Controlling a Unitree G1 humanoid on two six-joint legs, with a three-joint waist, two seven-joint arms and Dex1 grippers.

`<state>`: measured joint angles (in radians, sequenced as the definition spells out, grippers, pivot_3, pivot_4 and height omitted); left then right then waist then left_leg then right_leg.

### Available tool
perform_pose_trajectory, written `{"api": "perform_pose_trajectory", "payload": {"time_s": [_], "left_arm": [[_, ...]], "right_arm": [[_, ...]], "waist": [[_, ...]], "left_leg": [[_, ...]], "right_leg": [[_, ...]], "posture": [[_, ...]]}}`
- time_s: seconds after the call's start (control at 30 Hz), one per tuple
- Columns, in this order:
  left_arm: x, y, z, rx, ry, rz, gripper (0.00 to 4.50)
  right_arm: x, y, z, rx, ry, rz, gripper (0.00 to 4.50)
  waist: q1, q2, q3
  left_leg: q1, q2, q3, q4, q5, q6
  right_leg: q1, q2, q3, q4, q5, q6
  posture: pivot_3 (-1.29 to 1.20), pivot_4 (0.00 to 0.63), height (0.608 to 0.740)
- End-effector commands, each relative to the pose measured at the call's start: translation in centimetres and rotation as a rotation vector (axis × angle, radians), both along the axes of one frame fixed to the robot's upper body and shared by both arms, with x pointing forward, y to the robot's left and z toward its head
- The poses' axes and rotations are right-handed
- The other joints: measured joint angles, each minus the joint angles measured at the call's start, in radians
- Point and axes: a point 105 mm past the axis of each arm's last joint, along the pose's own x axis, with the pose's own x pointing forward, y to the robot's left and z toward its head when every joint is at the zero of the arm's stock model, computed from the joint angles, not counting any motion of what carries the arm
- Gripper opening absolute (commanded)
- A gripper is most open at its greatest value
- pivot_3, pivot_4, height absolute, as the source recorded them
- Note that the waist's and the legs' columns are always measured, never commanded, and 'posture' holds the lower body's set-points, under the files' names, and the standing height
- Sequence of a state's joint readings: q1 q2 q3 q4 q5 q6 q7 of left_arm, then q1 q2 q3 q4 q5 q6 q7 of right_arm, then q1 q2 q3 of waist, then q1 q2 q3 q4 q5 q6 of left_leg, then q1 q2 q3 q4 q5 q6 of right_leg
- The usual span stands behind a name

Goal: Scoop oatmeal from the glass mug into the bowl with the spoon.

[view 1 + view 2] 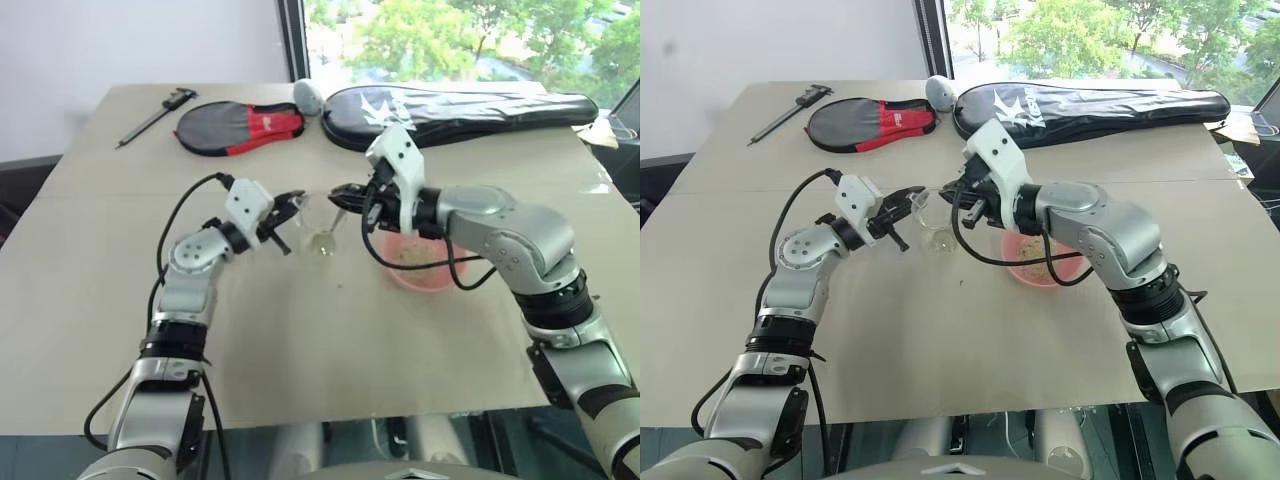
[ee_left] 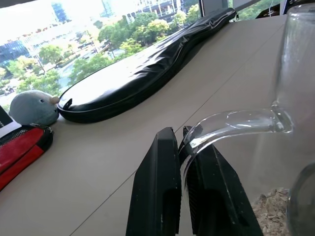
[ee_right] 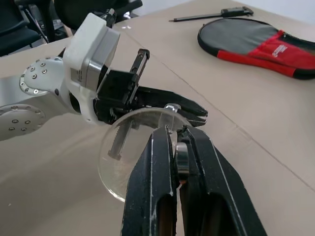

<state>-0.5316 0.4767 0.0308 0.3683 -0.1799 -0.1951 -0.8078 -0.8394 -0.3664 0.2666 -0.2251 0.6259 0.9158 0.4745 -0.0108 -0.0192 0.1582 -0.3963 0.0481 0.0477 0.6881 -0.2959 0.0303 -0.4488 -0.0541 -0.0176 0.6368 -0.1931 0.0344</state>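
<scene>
Closest in, my left gripper (image 2: 182,162) is clamped on the curved handle of the small clear glass mug (image 1: 322,228), which it steadies mid-table. Pale beige oatmeal flakes (image 2: 269,211) lie in the mug's base. My right gripper (image 3: 176,157) is pinched shut on the slim silver metal spoon (image 3: 181,158), held with its end down inside the mug; the spoon's oval end I cannot make out clearly.

Just beside the mug, under my right forearm, sits the shallow salmon-pink bowl (image 1: 420,268) with some flakes already in it.

Step in hand, as I judge it: working the spoon in the mug for another scoop. Next move calls for lifting the spoon end out through the rim with flakes, keeping it level, then swinging across to the bowl.

Room: the mug's mouth is narrow and my two grippers sit near each other, so little slack there. Bare tabletop (image 1: 300,350) lies open in front. A black-and-red paddle cover (image 1: 238,125), a long black racket bag (image 1: 470,105), a small grey plush toy (image 1: 308,95) and a dark caliper (image 1: 155,115) lie well away at the far edge.
</scene>
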Motion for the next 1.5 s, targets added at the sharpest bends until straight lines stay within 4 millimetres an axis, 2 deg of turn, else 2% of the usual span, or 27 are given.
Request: {"api": "perform_pose_trajectory", "payload": {"time_s": [0.03, 0.17, 0.37, 0.6, 0.77, 0.97, 1.5], "left_arm": [[0.1, 0.0, 1.2, -0.002, -0.053, -0.005, 0.03], [0.2, -0.1, 0.9, -0.003, -0.053, -0.007, 0.03], [0.3, -0.3, 0.3, -0.012, -0.047, -0.002, 0.03], [1.2, -0.8, 0.3, -0.047, -0.059, 0.017, 0.03], [1.8, -1.9, 0.7, -0.105, -0.066, 0.021, 0.03], [2.4, -3.0, 1.3, -0.170, -0.083, 0.038, 0.03], [2.7, -4.1, 1.4, -0.204, -0.096, 0.039, 0.03]], "right_arm": [[-0.2, -0.3, 0.6, 0.096, 0.107, -0.019, 0.00], [0.9, -1.4, 1.9, 0.186, 0.216, -0.088, 0.00], [2.0, -3.0, 3.7, 0.283, 0.287, -0.153, 0.00], [3.2, -5.7, 4.8, 0.410, 0.381, -0.240, 0.00], [4.0, -7.6, 4.8, 0.485, 0.460, -0.311, 0.00], [5.0, -9.9, 3.8, 0.568, 0.576, -0.426, 0.00], [4.4, -12.9, 3.0, 0.749, 0.711, -0.496, 0.00]], "waist": [[0.000, 0.000, 0.000], [0.000, 0.000, 0.000], [0.000, 0.000, 0.000], [0.001, 0.000, 0.000], [0.000, 0.000, 0.000], [-0.001, 0.000, 0.000], [-0.002, 0.000, 0.000]], "left_leg": [[0.000, 0.000, 0.000, 0.000, 0.000, 0.000], [0.000, 0.000, 0.000, 0.000, 0.000, 0.000], [0.001, 0.000, 0.000, 0.000, 0.000, 0.000], [0.001, 0.000, 0.000, 0.000, 0.000, 0.000], [0.001, 0.000, 0.000, 0.000, 0.000, 0.000], [0.000, 0.000, 0.000, 0.000, 0.000, 0.000], [0.000, 0.000, 0.000, 0.000, 0.000, 0.000]], "right_leg": [[0.000, 0.000, 0.000, 0.000, 0.000, 0.000], [0.000, 0.000, 0.000, 0.001, 0.000, 0.000], [0.000, 0.000, 0.000, 0.002, 0.000, 0.000], [0.000, 0.000, 0.000, 0.003, 0.000, 0.000], [0.000, 0.000, 0.000, 0.003, 0.000, 0.000], [0.000, -0.001, 0.000, 0.003, 0.000, 0.000], [0.000, -0.001, 0.000, 0.002, 0.000, 0.000]], "posture": [[0.00, 0.150, 0.740], [0.00, 0.150, 0.740], [0.00, 0.150, 0.740], [0.00, 0.150, 0.740], [0.00, 0.150, 0.740], [0.00, 0.150, 0.740], [0.00, 0.150, 0.740]]}}
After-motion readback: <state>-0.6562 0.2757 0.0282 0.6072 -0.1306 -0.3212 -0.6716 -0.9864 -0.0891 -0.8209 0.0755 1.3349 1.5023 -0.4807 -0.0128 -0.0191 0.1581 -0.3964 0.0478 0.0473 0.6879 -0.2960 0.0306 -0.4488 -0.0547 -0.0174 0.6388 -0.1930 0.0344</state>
